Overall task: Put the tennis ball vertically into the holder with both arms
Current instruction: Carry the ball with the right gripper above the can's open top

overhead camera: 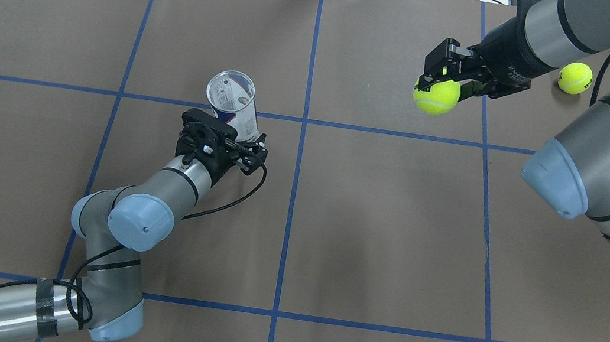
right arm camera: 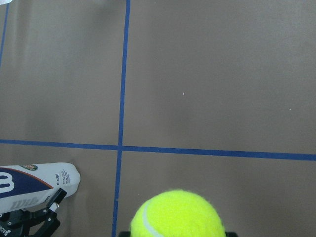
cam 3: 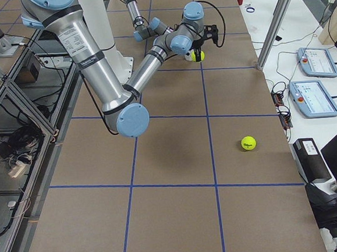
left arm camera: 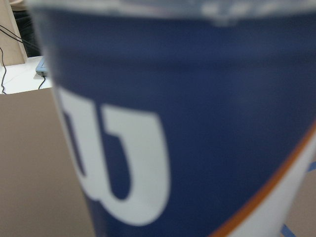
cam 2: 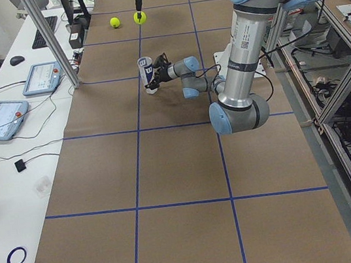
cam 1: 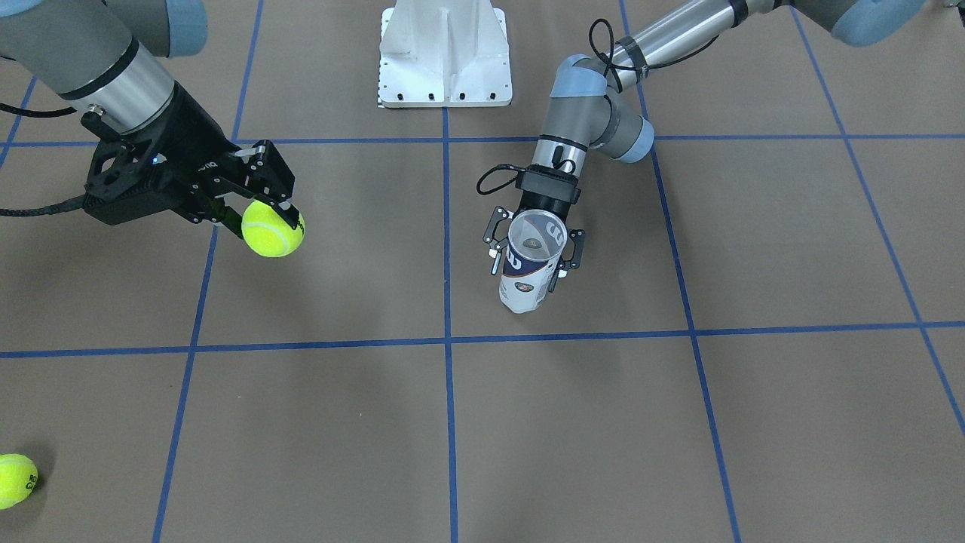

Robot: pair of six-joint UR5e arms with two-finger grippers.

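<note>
The holder [cam 1: 526, 280], a clear can with a navy and white "W" label, stands roughly upright with its open mouth up, left of the table's middle in the overhead view [overhead camera: 231, 91]. My left gripper [cam 1: 530, 258] is open around the holder, and also shows in the overhead view [overhead camera: 242, 139]. The label fills the left wrist view [left arm camera: 163, 128]. My right gripper [cam 1: 268, 213] is shut on a yellow tennis ball [cam 1: 273, 230] and holds it above the table, well apart from the holder [right arm camera: 35, 185]. The ball also shows in the overhead view [overhead camera: 436, 96].
A second tennis ball [overhead camera: 575, 77] lies on the table beyond my right gripper, and shows at the front-facing view's lower left [cam 1: 15, 480]. The white pedestal base [cam 1: 445, 60] stands at the robot's side of the table. Blue tape lines cross the brown surface.
</note>
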